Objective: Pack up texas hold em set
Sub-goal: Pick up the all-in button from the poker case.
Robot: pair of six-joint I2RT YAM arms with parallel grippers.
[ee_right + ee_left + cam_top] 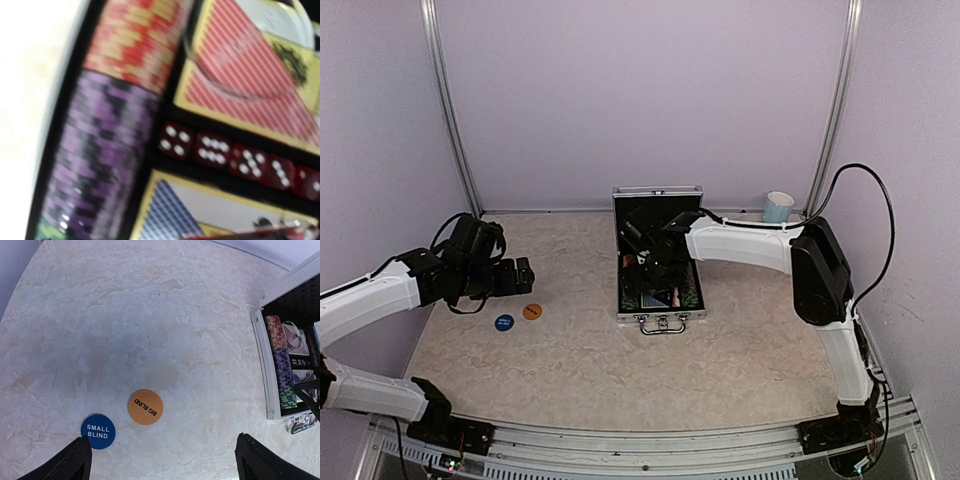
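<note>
Case: silver case (pixel 660 316) lies open mid-bench, lid (pixel 658 196) upright at the back; right end effector (pixel 655 270) is down inside it.
Under right end effector: red-orange chips (pixel 135 40), then purple chips (pixel 95 150), in 1 row along the case's left wall; wrist cam blurred.
Decks: red deck (pixel 250 90) and blue deck (pixel 170 215) beside the chips, w/ a row of red dice (pixel 235 155) between the 2.
Clear disc: clear disc (pixel 240 55) lies on the red deck.
Right end effector state: can't tell if open or closed.
Discs: blue disc (pixel 98 432) "SMALL BLIND" and orange disc (pixel 145 407) "BIG BLIND" flat on bench (pixel 150 315), close tog. but apart, just ahead of left end effector (pixel 162 440); blue is near the finger at the left of the wrist view.
Left end effector state: fingers spread wide, nothing held, above bench, well left of case.
Mug: light-blue mug (pixel 778 207) at the back, beyond the right forearm.
</note>
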